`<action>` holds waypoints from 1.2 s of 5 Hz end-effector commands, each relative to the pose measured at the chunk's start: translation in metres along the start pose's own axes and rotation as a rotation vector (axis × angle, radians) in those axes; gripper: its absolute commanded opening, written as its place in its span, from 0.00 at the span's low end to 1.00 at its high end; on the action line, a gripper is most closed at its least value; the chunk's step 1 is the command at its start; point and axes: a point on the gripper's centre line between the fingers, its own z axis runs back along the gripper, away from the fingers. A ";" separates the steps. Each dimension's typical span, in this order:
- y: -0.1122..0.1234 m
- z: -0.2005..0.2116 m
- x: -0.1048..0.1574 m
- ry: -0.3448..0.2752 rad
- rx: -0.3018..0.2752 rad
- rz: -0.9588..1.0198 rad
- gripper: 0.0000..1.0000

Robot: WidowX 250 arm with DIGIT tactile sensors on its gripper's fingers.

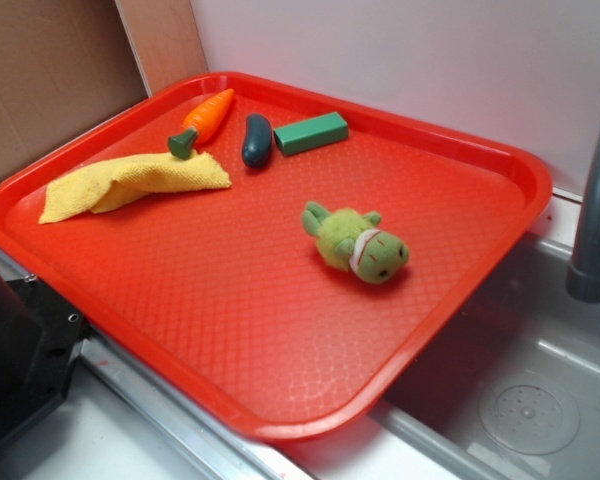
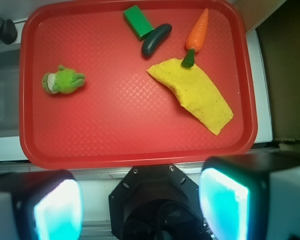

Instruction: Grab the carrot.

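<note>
Hovering high over the red tray (image 2: 35, 150), I am only at the approach step. Next comes the yellow cloth (image 2: 197, 92), then my gripper (image 2: 140, 202), fingers spread wide and empty. Smallest, the carrot (image 2: 198, 31) lies at the far corner, its green stub touching the cloth; I must reach out and descend.

The carrot (image 1: 204, 120) (image 2: 196, 34) lies flat at the tray's far corner: tapered orange body, dark green stub top. The stub touches the yellow cloth's edge; the pointed tip aims at the rim.
</note>
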 end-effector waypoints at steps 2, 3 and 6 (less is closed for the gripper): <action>0.000 -0.002 -0.001 -0.027 0.030 0.057 1.00; 0.000 -0.008 -0.002 -0.061 0.038 0.135 1.00; 0.043 -0.059 0.049 -0.130 0.068 0.468 1.00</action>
